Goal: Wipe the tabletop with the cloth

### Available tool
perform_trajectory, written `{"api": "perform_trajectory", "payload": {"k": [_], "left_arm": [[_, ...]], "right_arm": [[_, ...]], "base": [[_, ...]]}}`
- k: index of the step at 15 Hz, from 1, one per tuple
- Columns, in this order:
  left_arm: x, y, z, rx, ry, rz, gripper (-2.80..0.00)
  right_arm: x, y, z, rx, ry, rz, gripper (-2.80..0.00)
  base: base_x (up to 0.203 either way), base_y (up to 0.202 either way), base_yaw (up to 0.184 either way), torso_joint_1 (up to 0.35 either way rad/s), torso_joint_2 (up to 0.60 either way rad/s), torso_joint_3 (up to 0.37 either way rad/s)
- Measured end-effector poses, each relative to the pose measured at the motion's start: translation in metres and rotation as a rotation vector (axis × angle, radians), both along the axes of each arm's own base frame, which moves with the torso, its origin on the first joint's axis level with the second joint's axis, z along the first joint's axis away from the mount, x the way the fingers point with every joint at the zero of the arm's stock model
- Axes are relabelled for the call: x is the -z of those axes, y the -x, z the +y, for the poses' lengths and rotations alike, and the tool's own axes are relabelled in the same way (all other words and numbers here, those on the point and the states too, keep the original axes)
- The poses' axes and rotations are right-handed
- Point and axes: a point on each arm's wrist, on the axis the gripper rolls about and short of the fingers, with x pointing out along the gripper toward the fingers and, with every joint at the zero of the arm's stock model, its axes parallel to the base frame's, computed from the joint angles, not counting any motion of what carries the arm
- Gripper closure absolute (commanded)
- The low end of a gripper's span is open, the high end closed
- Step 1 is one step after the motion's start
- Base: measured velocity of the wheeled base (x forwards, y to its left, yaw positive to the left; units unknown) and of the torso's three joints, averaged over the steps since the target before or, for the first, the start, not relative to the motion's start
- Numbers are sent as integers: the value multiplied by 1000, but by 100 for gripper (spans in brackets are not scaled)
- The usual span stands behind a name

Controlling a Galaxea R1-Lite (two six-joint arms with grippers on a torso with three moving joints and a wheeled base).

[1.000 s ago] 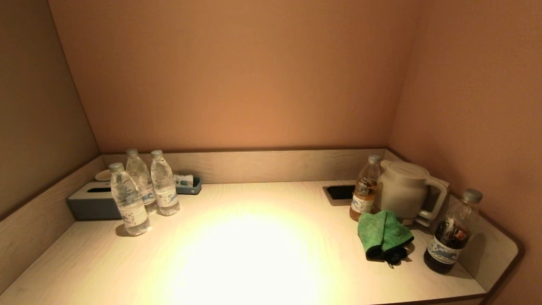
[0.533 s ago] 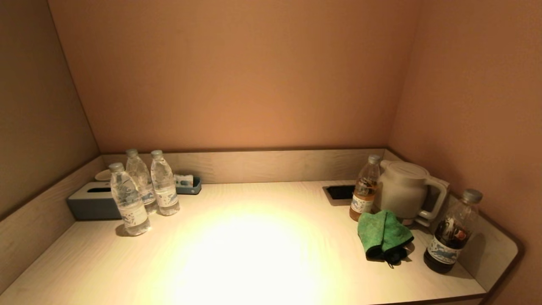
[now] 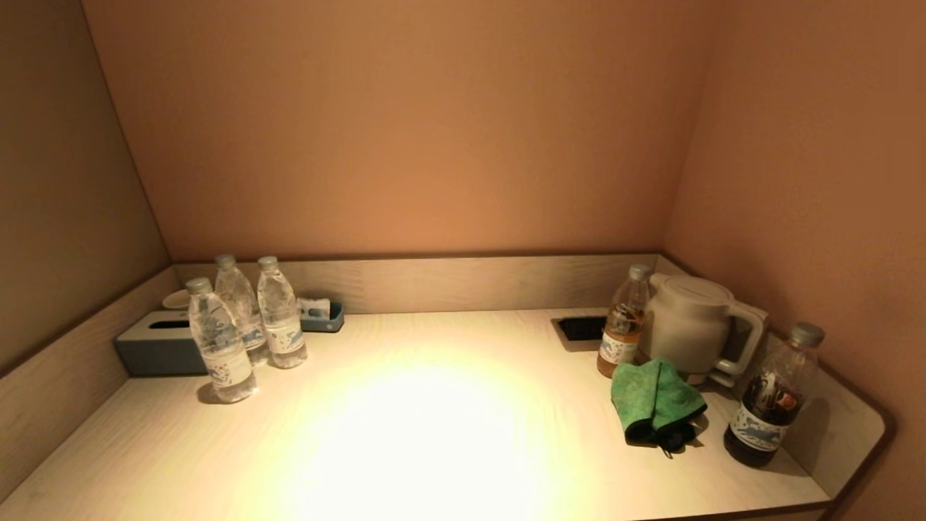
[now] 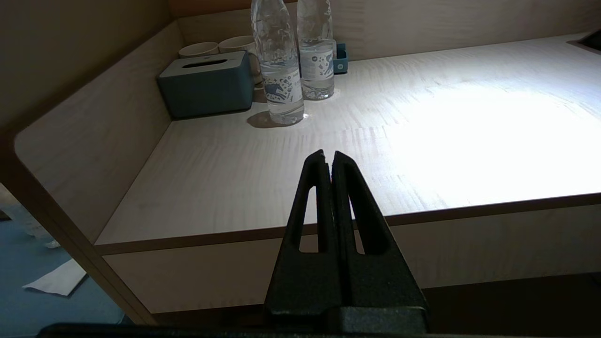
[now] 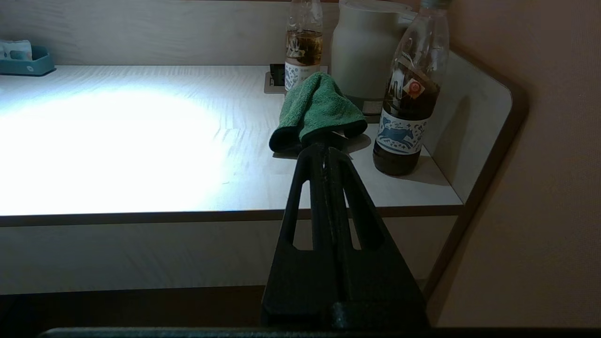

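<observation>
A folded green cloth (image 3: pixel 655 400) with a dark edge lies on the pale wooden tabletop (image 3: pixel 434 427) at the right, in front of the kettle. It also shows in the right wrist view (image 5: pixel 317 110). My right gripper (image 5: pixel 325 149) is shut and empty, held off the table's front edge, short of the cloth. My left gripper (image 4: pixel 327 156) is shut and empty, off the front edge on the left side. Neither gripper shows in the head view.
Three clear water bottles (image 3: pixel 246 325) and a grey tissue box (image 3: pixel 155 347) stand at the back left. A white kettle (image 3: pixel 691 325), an amber bottle (image 3: pixel 622 322) and a dark bottle (image 3: pixel 774 398) stand at the right by the cloth. Low wooden walls rim the table.
</observation>
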Motion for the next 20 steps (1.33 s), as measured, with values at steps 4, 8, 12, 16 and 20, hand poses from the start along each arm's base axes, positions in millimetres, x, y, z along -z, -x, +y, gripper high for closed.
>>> {"api": "perform_trajectory", "payload": {"k": [4,8,12,16,20], "left_arm": [[0,0,0,-1,0,0,0],[0,0,0,-1,0,0,0],[0,0,0,-1,0,1,0],[0,0,0,-1,1,1,0],[0,0,0,-1,1,1,0]], "right_arm": [[0,0,0,0,0,0,0],[0,0,0,0,0,1,0],[0,0,0,0,-1,1,0],[0,0,0,0,-1,0,0],[0,0,0,0,-11,0,0]], "base": [[0,0,0,0,0,0],[0,0,0,0,0,0],[0,0,0,0,0,0],[0,0,0,0,0,0],[0,0,0,0,0,0]]}}
